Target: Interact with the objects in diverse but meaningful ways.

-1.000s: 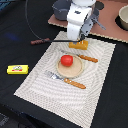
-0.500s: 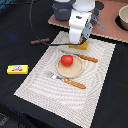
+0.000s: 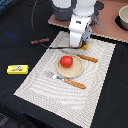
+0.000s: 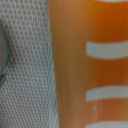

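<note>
My arm has dropped lower. The orange bread block [image 4: 90, 65] sits right under the fingers [image 3: 80, 45], long side running between them. I cannot tell if they are closed.

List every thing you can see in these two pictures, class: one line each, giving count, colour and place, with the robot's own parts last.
Placemat: one, pale striped, on the dark table.
Plate: one, tan, mid-placemat.
Tomato: one, red, on the plate.
Knife: one, orange handle, just beyond the plate.
Fork: one, orange handle, on the plate's near side.
Bread block: one, orange with pale stripes, fills the wrist view; directly under the gripper.
Yellow bar: one, on the table at the exterior view's left.
Brown stick: one, off the placemat's far-left corner.
Grey pot: one, on the far board.
Bowl: one, pale, far right.
Gripper: one, white, low over the placemat's far edge; cannot tell if the jaws are closed.
</note>
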You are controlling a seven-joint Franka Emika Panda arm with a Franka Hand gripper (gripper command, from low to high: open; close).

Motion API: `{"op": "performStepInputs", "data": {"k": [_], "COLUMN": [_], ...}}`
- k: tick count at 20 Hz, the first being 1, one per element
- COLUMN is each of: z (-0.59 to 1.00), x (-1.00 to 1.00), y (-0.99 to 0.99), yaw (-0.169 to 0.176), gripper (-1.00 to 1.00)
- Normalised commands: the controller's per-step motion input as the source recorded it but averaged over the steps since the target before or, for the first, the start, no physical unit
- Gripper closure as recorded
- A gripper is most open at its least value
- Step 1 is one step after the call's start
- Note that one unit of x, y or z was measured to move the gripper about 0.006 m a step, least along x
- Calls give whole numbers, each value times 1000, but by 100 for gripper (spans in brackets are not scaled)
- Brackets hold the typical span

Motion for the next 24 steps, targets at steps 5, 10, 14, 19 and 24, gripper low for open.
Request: {"op": "performStepInputs", "data": {"k": [5, 10, 14, 19, 24], "z": [-76, -12, 604, 1000, 997], "x": [122, 68, -29, -139, -86], "y": [46, 11, -37, -202, -663], "yaw": [19, 27, 50, 27, 10], "gripper": [100, 100, 100, 100, 100]}}
